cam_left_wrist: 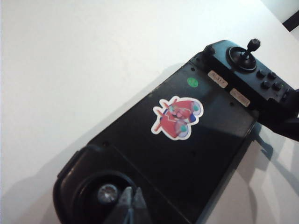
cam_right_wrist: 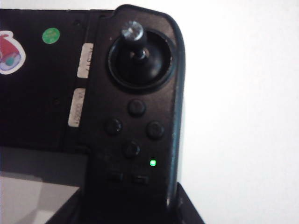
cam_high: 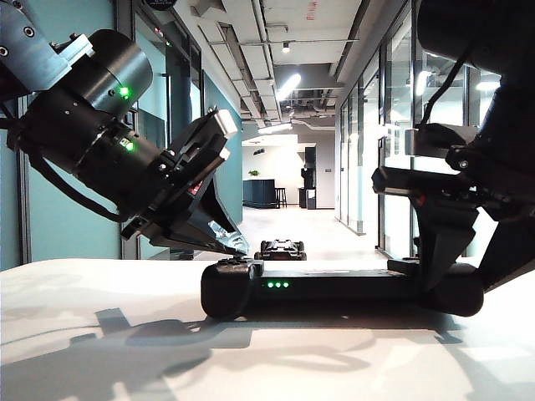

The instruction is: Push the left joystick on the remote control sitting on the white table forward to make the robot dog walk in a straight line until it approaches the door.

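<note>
The black remote control (cam_high: 334,288) lies on the white table (cam_high: 100,334), green LEDs facing the exterior camera. Its pink sticker (cam_left_wrist: 177,117) shows in the left wrist view. My left gripper (cam_left_wrist: 131,195) is shut, tips together, right beside the left joystick (cam_left_wrist: 107,193), whose cap looks silvery from above. In the exterior view this gripper (cam_high: 237,246) slants down onto the left handle. My right gripper (cam_right_wrist: 135,207) is shut on the right-hand handle (cam_right_wrist: 140,116), a dark finger on each side. The robot dog (cam_high: 282,249) stands small in the corridor beyond. Which door is meant I cannot tell.
The right joystick (cam_right_wrist: 133,31) stands above a cluster of buttons and a green light (cam_right_wrist: 152,163). A long corridor (cam_high: 292,225) with glass walls and ceiling lights runs away behind the table. White tabletop (cam_left_wrist: 70,70) surrounds the controller.
</note>
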